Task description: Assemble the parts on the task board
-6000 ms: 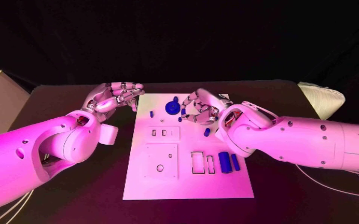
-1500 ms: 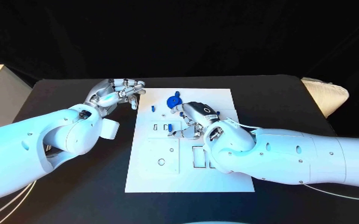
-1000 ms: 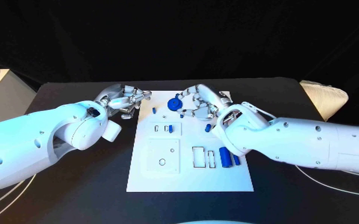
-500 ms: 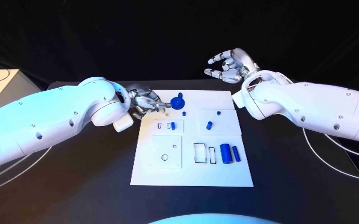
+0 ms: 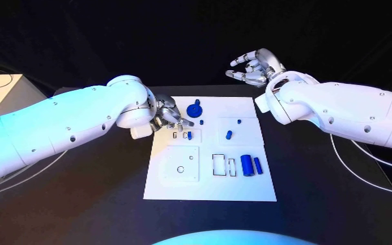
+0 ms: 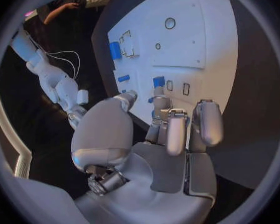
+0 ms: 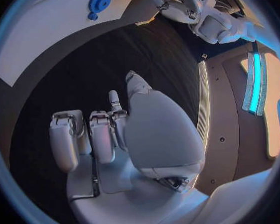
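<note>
task board [image 5: 211, 182]: matt white plastic | table [image 5: 98, 199]: matt black | arms: glossy white

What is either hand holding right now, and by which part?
Nothing in the right hand: it is raised beyond the task board, fingers apart and empty. The left hand sits at the board's far-left edge with fingers curled; any hold cannot be told.

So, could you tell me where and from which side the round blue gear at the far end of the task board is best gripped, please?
Probably by its rim, from straight above. The round blue gear lies flat on the task board, so only its toothed edge and top are exposed. The left hand sits right beside it, so it looks the nearer choice; the right hand hangs beyond the board's far edge.
</note>
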`<state>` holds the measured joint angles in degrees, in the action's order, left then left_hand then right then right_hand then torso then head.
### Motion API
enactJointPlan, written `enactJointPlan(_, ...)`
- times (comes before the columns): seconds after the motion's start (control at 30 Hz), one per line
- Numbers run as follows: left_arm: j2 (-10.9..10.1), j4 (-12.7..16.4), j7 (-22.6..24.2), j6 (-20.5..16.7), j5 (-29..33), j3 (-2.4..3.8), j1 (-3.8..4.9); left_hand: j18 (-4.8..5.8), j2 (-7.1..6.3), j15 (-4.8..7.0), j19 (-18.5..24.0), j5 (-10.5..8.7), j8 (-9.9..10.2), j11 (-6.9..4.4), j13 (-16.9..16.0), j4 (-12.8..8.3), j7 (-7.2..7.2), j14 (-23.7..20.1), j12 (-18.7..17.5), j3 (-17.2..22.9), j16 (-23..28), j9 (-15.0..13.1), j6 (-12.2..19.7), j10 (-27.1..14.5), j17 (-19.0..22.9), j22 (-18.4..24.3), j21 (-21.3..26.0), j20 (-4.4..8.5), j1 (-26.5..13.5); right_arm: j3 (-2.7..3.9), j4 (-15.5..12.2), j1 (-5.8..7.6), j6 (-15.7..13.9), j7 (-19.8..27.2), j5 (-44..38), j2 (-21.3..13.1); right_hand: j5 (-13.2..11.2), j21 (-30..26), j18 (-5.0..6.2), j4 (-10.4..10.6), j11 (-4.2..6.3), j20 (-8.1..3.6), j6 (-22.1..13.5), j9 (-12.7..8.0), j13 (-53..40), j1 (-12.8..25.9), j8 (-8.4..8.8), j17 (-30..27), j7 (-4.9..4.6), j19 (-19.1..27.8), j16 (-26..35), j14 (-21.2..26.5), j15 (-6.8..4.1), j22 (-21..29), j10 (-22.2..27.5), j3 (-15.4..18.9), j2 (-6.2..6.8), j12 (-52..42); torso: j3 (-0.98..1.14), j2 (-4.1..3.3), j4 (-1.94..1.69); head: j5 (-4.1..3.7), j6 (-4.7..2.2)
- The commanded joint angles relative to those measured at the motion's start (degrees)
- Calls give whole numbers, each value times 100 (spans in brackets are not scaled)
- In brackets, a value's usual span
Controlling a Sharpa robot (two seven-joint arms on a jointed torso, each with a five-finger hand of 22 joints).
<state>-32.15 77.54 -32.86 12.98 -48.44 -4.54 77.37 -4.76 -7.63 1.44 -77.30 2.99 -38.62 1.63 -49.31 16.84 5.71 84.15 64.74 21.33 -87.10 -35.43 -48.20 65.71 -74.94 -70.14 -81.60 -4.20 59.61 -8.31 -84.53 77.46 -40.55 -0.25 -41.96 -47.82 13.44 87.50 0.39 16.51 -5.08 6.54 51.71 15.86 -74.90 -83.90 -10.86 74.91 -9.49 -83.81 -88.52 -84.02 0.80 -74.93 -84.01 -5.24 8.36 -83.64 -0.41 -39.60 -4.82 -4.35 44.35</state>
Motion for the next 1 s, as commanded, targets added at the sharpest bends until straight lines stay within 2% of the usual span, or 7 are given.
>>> enactJointPlan(0.03, 130, -128, -172, 330, -196, -31, 19, 46, 12, 28, 11, -14, -29, 2, 11, -7, -3, 301, -17, -44, 7, -10, 55, -49, -873, 4, -14, -9, -73, 1, 18, 4, 162, -57, 52, 19, 21, -27, 34, -1, 36, -41, -47, -10, -959, 46, -3, 1057, -7, -493, 35, -483, -47, -1309, 16, -29, 12, 18, -5, -25, 11, 11, 6)
enactJointPlan(0.27, 312, -300, -177, 310, -203, -92, 23, 44, 36, 23, 19, -12, -27, 7, 47, -16, 4, 301, -41, -47, 7, -33, 88, -89, -876, 12, -9, -13, -72, 0, 42, 6, 190, -107, 40, 40, 21, -32, 35, 0, 34, -40, -58, -12, -956, 55, -1, 1051, -10, -491, 37, -481, -46, -1305, 20, -29, 15, 21, -5, -32, 16, -5, 27)
enactJointPlan(0.47, 413, -390, -177, 333, -217, -102, 24, 46, 58, 18, 19, -11, -28, 12, 59, -27, 8, 303, -50, -37, 3, -57, 112, -111, -884, 6, -11, -17, -42, 0, 55, 7, 205, -134, 30, 57, 20, -43, 38, 2, 32, -40, -70, -14, -952, 65, 1, 1044, -12, -486, 40, -479, -45, -1297, 24, -29, 16, 25, -8, -35, 3, -24, 43)
enactJointPlan(0.67, 535, -518, -180, 431, -224, -112, 20, 44, 73, 13, 26, -11, -32, 17, 71, -38, 12, 303, -56, -19, 1, -90, 137, -135, -888, 10, -9, -22, 12, 0, 57, 7, 222, -146, 20, 76, 20, -43, 38, 2, 32, -40, -70, -14, -952, 65, 1, 1044, -12, -486, 40, -479, -45, -1297, 24, -29, 16, 25, -15, -47, 11, -28, 62)
enactJointPlan(1.0, 640, -713, -183, 512, -221, -146, 14, 44, 84, 9, 29, -11, -36, 20, 85, -45, 16, 302, -63, 6, 1, -119, 155, -157, -890, 8, -10, -27, 66, 0, 62, 7, 240, -158, 16, 89, 20, -43, 38, 2, 32, -40, -70, -14, -952, 65, 1, 1044, -12, -486, 40, -479, -45, -1297, 24, -29, 16, 25, -5, -73, 18, -37, 83)
